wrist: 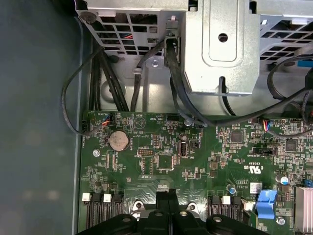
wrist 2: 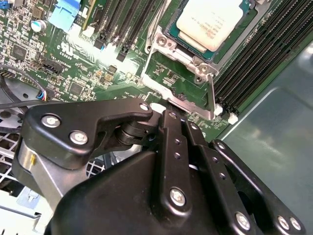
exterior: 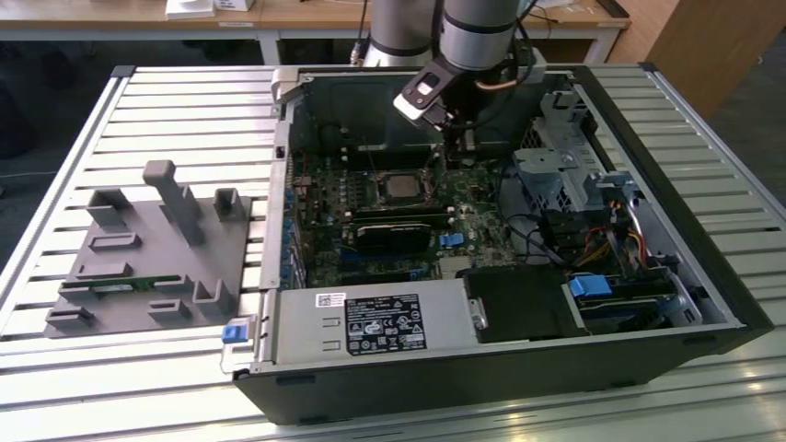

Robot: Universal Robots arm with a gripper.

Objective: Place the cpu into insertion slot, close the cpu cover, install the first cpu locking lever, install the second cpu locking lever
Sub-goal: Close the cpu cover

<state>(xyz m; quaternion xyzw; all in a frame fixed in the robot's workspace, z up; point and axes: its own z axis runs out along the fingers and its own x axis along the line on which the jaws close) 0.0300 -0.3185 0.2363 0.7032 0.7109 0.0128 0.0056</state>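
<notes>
The cpu (wrist 2: 210, 22) lies flat in its socket on the green motherboard, and it also shows in the exterior view as the cpu (exterior: 399, 187). The cpu cover (wrist 2: 183, 104), a silvery frame, stands raised off the socket with green board showing through its opening. My gripper (wrist 2: 159, 110) is right at the cover's free edge, its black fingers (wrist: 164, 196) closed together; they do not pinch the edge. In the exterior view the gripper (exterior: 457, 147) hangs inside the case just beyond the socket. A thin metal lever (wrist 2: 155, 24) runs beside the socket.
The open computer case (exterior: 724, 304) lies on a slatted table. Inside it are a power supply (exterior: 368, 322), a metal drive cage (wrist: 222, 49), black cables (wrist: 176, 93) and memory slots (wrist 2: 127, 24). A grey fixture (exterior: 154, 249) sits at the exterior view's left.
</notes>
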